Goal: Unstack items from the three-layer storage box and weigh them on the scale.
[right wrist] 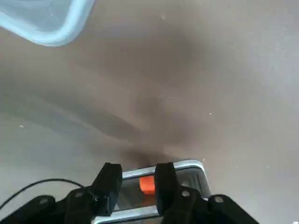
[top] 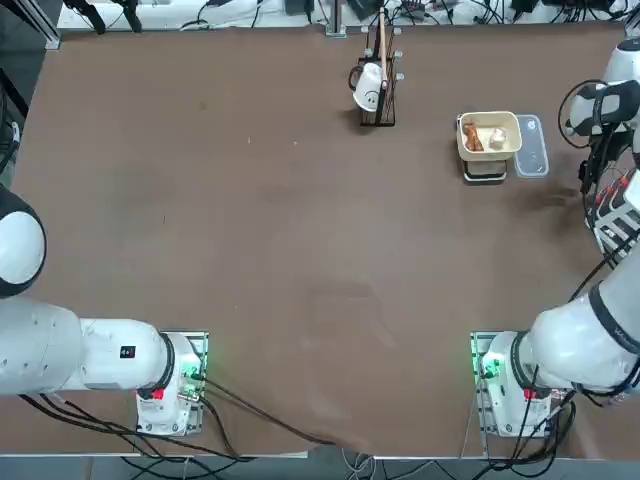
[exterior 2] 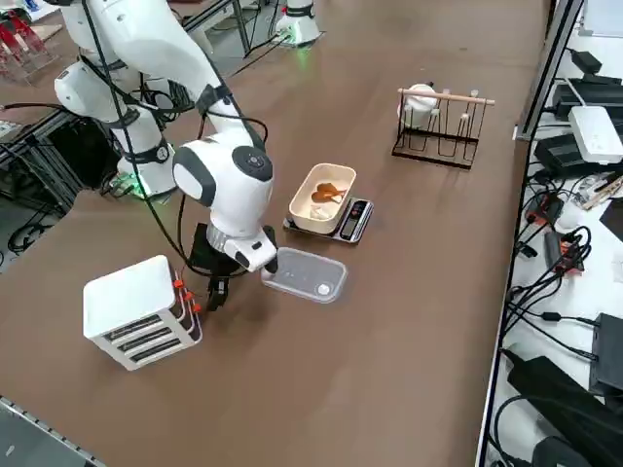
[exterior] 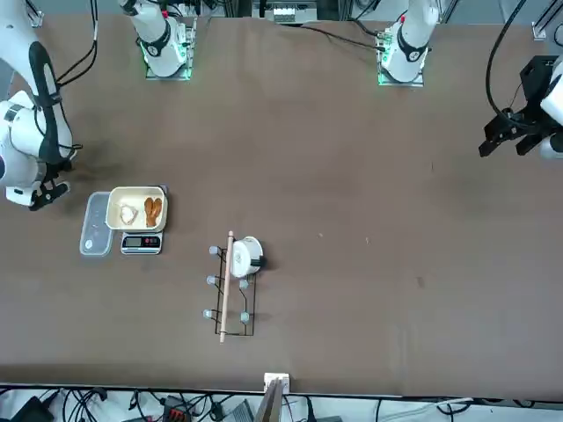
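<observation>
**Right gripper lined up on a drawer tab of the storage box**

While the right gripper (right wrist: 135, 184) hangs low at the front of the three-layer storage box (exterior 2: 136, 309), its two black fingers (right wrist: 108, 183) stand partly spread with a small orange tab (right wrist: 147, 185) showing in the gap between them, not pinched as far as I can tell. The box sits at the worktop (top: 250, 250) edge nearest the working arm, white, with its red-orange pulls facing the gripper. Just beyond lies a clear plastic container (exterior 2: 305, 275), and past that the scale (exterior 2: 331, 209), whose cream bowl (exterior 2: 324, 198) holds an orange-brown piece (exterior 2: 331, 193) and a whitish piece (exterior 2: 322, 208). Furthest off stands a black rack (exterior 2: 438, 126) with a white cup (exterior 2: 421, 98).

To my eye the step is drawing a drawer open. Doing it well means keeping the tab centred between the fingers, closing squarely on it, then pulling straight out along the shelf so the light box does not skid or tip
</observation>
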You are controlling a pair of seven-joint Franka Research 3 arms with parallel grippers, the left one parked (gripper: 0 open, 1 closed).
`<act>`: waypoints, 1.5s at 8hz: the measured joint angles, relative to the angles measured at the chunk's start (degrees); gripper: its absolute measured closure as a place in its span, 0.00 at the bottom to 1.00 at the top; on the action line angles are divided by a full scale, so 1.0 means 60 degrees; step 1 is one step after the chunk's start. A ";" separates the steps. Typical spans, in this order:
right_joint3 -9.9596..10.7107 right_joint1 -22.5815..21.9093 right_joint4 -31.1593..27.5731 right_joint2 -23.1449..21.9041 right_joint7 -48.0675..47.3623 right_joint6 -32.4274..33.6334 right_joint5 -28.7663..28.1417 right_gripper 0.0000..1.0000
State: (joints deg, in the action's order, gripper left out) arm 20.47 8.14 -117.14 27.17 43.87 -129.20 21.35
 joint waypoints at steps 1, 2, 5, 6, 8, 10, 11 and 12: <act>0.0004 0.0096 -0.0015 0.0066 0.0000 -0.0149 0.0115 0.53; 0.0006 0.0217 -0.0063 0.0081 0.0000 -0.0227 0.0172 0.53; 0.0004 0.0425 -0.0213 0.0081 0.0000 -0.0330 0.0213 0.53; 0.0003 0.0425 -0.0218 0.0082 0.0000 -0.0337 0.0213 0.53; 0.0002 0.0430 -0.0235 0.0120 0.0000 -0.0404 0.0213 0.53; 0.0002 0.0444 -0.0241 0.0210 -0.0001 -0.0522 0.0213 0.57; 0.0001 0.0445 -0.0241 0.0224 -0.0001 -0.0530 0.0213 0.61; 0.0002 0.0447 -0.0241 0.0226 -0.0001 -0.0531 0.0213 0.69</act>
State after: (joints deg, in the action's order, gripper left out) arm 20.48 10.82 -118.59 28.53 43.87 -132.39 22.63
